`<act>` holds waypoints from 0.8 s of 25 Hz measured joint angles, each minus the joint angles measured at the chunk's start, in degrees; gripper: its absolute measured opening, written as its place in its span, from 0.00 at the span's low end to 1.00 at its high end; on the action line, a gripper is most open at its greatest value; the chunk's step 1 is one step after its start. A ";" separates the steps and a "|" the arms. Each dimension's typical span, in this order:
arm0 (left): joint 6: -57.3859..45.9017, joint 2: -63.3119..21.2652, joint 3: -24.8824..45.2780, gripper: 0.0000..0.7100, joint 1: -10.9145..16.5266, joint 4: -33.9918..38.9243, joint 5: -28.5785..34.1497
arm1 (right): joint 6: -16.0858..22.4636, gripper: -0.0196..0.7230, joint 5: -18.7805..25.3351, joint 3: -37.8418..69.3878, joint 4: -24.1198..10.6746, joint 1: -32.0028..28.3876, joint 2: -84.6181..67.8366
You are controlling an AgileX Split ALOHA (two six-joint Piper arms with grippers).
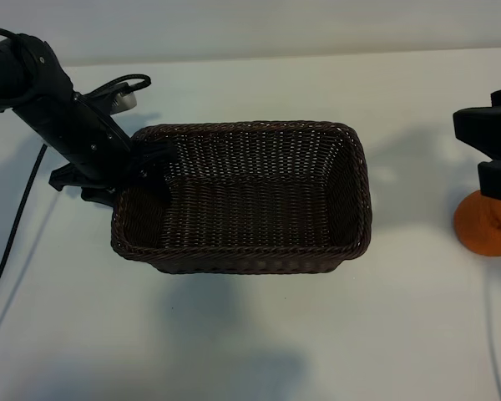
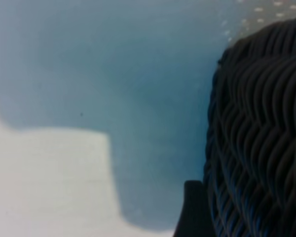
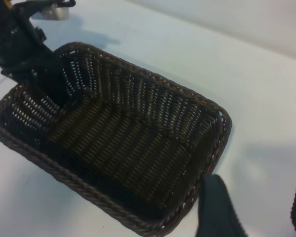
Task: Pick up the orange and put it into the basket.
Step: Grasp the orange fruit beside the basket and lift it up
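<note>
The dark brown wicker basket (image 1: pixel 242 255) stands mid-table. My left gripper (image 1: pixel 125 180) is at its left end, open, jaws astride the wall with one finger inside and one outside. In the left wrist view one black finger (image 2: pixel 192 212) sits right beside the woven wall (image 2: pixel 256 138); the other is hidden. The orange (image 1: pixel 484 230) lies on the table at the far right, partly covered by my right gripper (image 1: pixel 494 154), which hangs above it. That gripper (image 3: pixel 256 195) is open with only bare table between its fingers; its view shows the basket (image 3: pixel 84 190) and the left gripper (image 3: pixel 49 79), not the orange.
White tabletop (image 1: pixel 259 342) lies all around the basket. A black cable (image 1: pixel 12 234) trails down the table's left side from the left arm. A thin cable's shadow (image 1: pixel 493 334) runs toward the front below the orange.
</note>
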 joint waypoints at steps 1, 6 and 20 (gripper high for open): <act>0.00 0.00 0.00 0.80 0.00 0.00 0.23 | 0.00 0.54 0.00 0.00 0.00 0.00 0.00; -0.27 0.00 0.00 0.80 0.00 0.06 1.27 | 0.00 0.54 0.00 0.00 0.00 0.00 0.00; -3.90 -7.12 -1.59 0.80 2.30 5.39 7.58 | 0.00 0.54 0.00 0.00 0.06 0.00 0.00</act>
